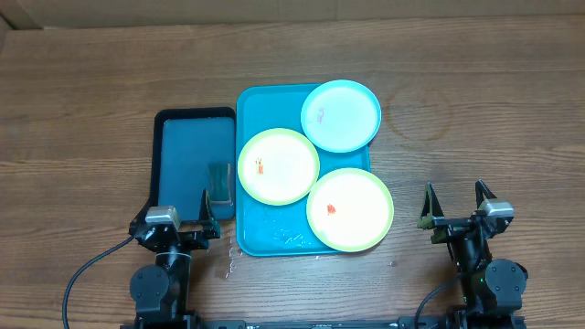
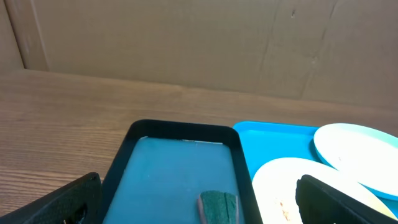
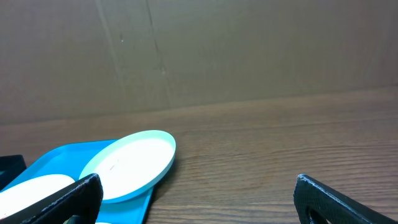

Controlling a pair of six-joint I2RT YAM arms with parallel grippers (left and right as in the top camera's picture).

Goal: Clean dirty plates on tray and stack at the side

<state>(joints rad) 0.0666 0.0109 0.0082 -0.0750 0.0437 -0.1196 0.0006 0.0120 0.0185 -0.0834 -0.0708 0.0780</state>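
Where the tray (image 1: 267,230) lies — 3 plates (image 1: 279,166) rest.

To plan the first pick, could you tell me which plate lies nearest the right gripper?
The yellow-green plate at the tray's near right corner; the other yellow-green plate lies further left, the light blue plate further back.

On the bench (image 1: 475,82) the tray (image 1: 265,227) lies at the middle, with the smaller tray (image 1: 186,146) just beside it at 9 o'clock and a sponge (image 1: 218,185) in that one's 5 o'clock corner. Three plates lie on the tray: the far plate (image 1: 341,114) at 1 o'clock, the left plate (image 1: 278,165) at 9 o'clock and the near plate (image 1: 349,208) at 5 o'clock. The far and near ones overhang its 3 o'clock rim.
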